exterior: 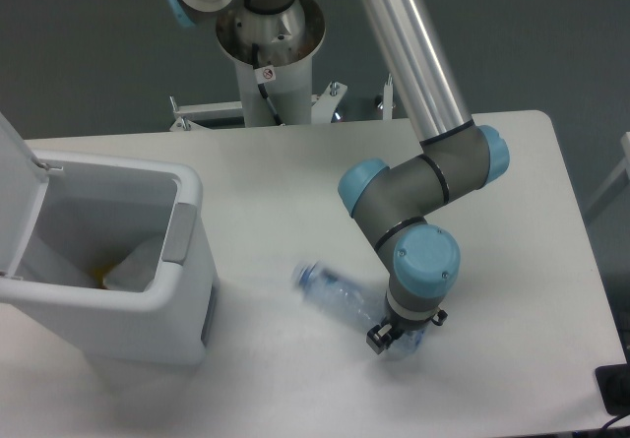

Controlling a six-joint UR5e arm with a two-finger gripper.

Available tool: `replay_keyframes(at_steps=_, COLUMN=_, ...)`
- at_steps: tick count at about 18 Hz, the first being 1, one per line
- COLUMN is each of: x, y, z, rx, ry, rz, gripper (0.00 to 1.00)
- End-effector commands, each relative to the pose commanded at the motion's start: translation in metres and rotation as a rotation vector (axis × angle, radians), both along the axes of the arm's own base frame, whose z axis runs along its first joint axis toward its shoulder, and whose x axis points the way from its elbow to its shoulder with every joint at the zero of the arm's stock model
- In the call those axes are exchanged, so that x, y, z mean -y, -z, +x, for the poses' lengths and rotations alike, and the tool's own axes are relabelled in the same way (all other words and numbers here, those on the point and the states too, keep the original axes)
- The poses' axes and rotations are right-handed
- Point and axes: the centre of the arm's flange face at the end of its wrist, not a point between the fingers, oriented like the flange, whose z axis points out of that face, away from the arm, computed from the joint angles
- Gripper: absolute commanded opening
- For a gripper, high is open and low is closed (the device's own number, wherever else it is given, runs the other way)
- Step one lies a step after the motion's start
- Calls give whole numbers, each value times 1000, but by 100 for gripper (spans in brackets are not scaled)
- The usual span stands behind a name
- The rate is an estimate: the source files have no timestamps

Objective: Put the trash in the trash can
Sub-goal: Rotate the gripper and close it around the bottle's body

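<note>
The white desk (295, 172) has open room between the bin and the arm. The clear bluish bottle (340, 295), blurred, lies on its side mid-desk, cap toward the trash can (118, 290), well apart from it. That boxy white bin stands at the left edge, lid up. The arm folds steeply down; the hand (392, 336) is closed on the bottle's base end.
</note>
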Motion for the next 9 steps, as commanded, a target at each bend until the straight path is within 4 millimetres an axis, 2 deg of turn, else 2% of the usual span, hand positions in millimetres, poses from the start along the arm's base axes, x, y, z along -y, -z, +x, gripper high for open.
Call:
replay_keyframes(at_steps=5, x=-1, y=-3, z=-2, rx=-7, ry=1, rz=4, gripper=39)
replay_keyframes(at_steps=9, x=-1, y=-15, z=-2, rx=-26, ry=6, rz=11, gripper=36)
